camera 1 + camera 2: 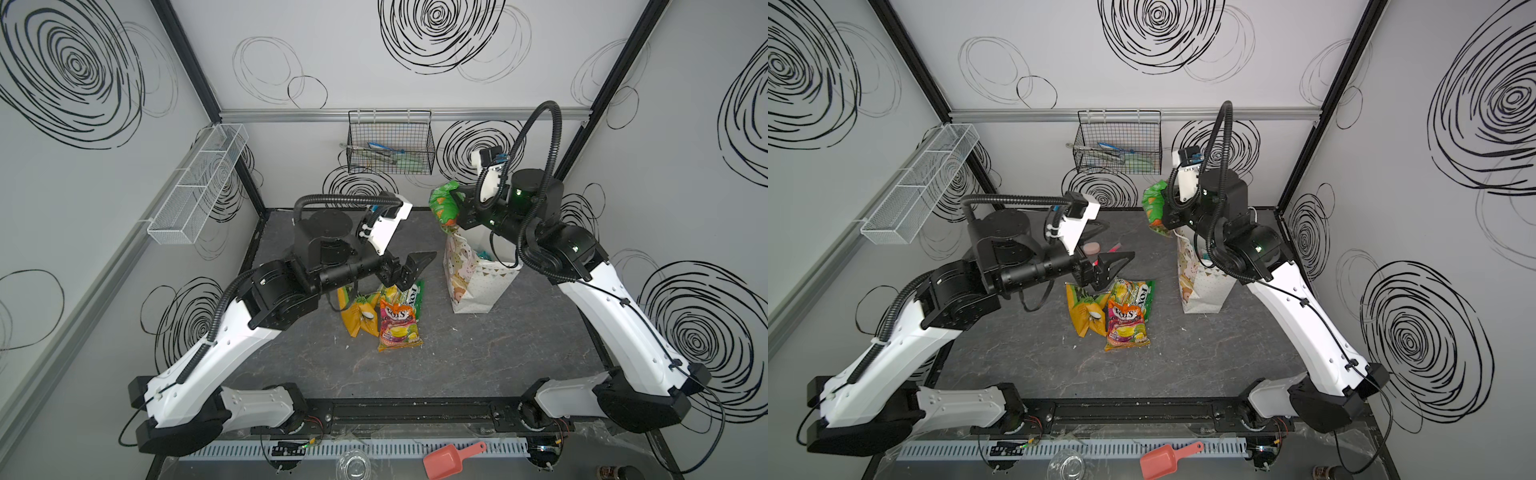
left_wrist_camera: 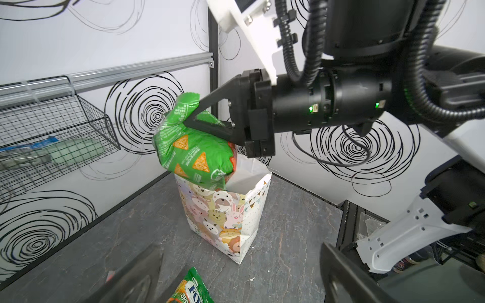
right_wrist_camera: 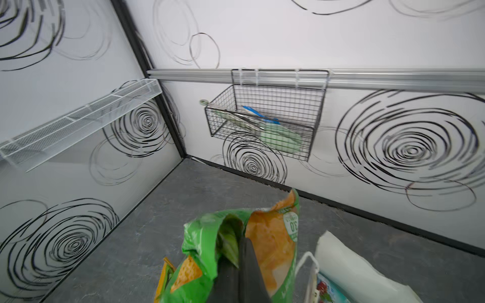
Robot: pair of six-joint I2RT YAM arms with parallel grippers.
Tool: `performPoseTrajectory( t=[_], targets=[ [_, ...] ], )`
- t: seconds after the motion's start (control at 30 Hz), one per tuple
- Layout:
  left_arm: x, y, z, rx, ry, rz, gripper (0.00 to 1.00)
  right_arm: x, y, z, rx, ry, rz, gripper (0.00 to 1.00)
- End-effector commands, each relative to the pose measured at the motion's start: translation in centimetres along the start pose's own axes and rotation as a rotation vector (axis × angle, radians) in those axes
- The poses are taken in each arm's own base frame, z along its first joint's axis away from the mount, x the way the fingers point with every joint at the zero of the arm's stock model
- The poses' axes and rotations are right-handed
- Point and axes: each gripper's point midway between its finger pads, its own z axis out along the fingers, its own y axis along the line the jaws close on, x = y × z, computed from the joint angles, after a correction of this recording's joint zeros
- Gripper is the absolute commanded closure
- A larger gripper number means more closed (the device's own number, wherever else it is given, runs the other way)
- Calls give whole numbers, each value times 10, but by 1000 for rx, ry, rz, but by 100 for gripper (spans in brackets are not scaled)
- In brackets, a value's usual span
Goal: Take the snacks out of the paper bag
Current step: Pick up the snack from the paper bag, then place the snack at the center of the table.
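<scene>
R jaws are clamping green packet [image 1: 441, 205], hanging long-axis down at bag [image 1: 473, 286] mouth, w/ snack pile [image 1: 397, 320] lying at bag's 8 o'clock, under L jaws gaping apart.

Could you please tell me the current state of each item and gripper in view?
paper bag: upright, mouth open.
green chip packet: held at the bag's mouth, mostly out.
right gripper: shut on green chip packet.
left gripper: open, empty, over the packets on the table.
yellow-orange packet: lying on the table.
red FOX'S packet: lying on top of the others.
green FOX'S packet: lying, partly covered.
teal packet: inside the bag.
</scene>
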Motion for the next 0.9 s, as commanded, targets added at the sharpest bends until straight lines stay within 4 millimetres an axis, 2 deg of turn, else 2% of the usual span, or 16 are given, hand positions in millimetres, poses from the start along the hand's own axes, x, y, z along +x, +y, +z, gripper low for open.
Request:
performPoseTrajectory(
  t=[0.0, 0.2, 0.4, 0.6, 0.73, 0.87],
  targets=[
    [-5, 8, -24, -58, -69, 11, 4, -16, 32, -1, -33, -57, -119, 100],
    [20, 30, -60, -183, -50, -21, 4, 43, 71, 42, -25, 131, -294, 100],
    [74, 57, -76, -325, 42, -50, 4, 124, 83, 82, -39, 333, -281, 100],
    [125, 77, -79, -396, 119, -92, 4, 204, 73, 98, -4, 483, -252, 100],
    [150, 89, -77, -403, 156, -143, 4, 255, 43, 98, 77, 587, -207, 100],
    [168, 103, -74, -412, 185, -198, 4, 295, 15, 91, 152, 685, -118, 100]
  ],
)
